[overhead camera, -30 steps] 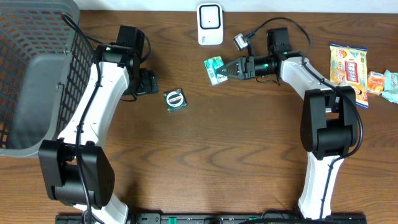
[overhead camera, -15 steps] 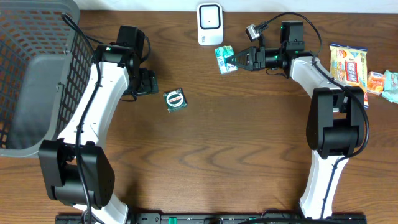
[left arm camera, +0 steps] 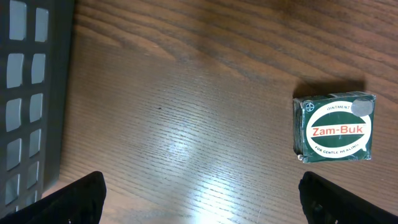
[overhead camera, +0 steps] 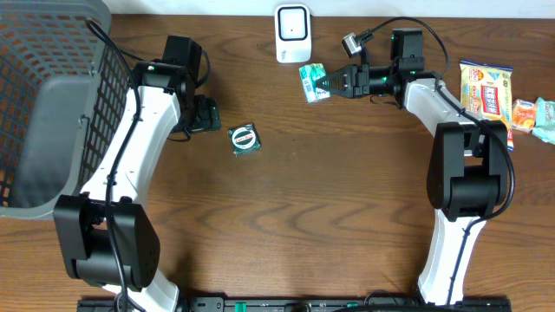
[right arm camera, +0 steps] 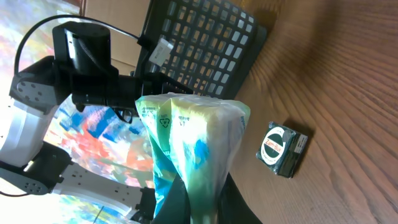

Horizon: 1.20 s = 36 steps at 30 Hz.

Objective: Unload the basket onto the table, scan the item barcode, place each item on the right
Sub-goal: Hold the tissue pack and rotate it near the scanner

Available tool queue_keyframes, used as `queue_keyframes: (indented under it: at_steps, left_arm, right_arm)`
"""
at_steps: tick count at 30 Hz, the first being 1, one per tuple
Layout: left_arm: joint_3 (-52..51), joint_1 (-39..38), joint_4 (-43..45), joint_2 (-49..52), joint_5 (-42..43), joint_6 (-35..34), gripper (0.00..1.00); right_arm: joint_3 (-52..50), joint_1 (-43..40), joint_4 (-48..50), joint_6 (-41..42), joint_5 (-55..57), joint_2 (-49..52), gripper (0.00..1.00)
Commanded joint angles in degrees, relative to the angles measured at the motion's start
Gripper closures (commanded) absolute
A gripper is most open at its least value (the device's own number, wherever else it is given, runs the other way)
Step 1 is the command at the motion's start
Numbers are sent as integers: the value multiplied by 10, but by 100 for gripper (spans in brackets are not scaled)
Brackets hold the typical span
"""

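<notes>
At the far left, a grey mesh basket [overhead camera: 35, 104] is seen at the edge of the wooden table [overhead camera: 303, 217]. The left arm is stretched up the table beside it. The left gripper [overhead camera: 208, 114] is held well above the wood, with its fingers [left arm camera: 84, 199] spread wide and nothing between them. Just to the right of that gripper, a small dark green Zam-Buk box [overhead camera: 245, 139] lies flat on the table, label up, apart from the fingers. In the left wrist view the box [left arm camera: 334, 127] is found at the right side, above the right fingertip and not touched by it.

Further right, at the table's far edge, a white scanner [overhead camera: 293, 33] is placed. A green and white packet [overhead camera: 312, 82] is held just below and to the right of it in the overhead view, close to the scanner but not touching it. The packet is pinched by the right gripper [overhead camera: 328, 84], whose fingers are closed tightly on its crimped end. In the right wrist view the packet [right arm camera: 193, 143] is seen close up. No barcode can be made out on it.

At the far right, several snack packets [overhead camera: 487, 91] are laid on the table, well apart from the scanner.
</notes>
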Motion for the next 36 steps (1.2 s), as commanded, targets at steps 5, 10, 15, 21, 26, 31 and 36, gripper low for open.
queue_keyframes:
  at_steps: [5, 10, 15, 21, 26, 31, 36]
  left_arm:
    - [-1, 1, -3, -1, -7, 5, 2]
    - [-1, 1, -3, -1, -7, 5, 2]
    - [-1, 1, -3, -1, -7, 5, 2]
    - [-1, 1, -3, -1, -7, 5, 2]
    - [-1, 1, -3, -1, -7, 5, 2]
    - [-1, 1, -3, -1, -7, 5, 2]
    - [-1, 1, -3, -1, -7, 5, 2]
  right_arm:
    - [1, -3, 6, 3, -10, 8, 99]
    - [1, -3, 6, 3, -7, 8, 99]
    - [1, -3, 6, 4, 3, 8, 99]
    - [1, -3, 6, 4, 12, 8, 99]
    - [1, 0, 5, 4, 33, 8, 99]
    - [1, 19, -13, 4, 100, 8, 98]
    - [1, 53, -57, 3, 253, 8, 98]
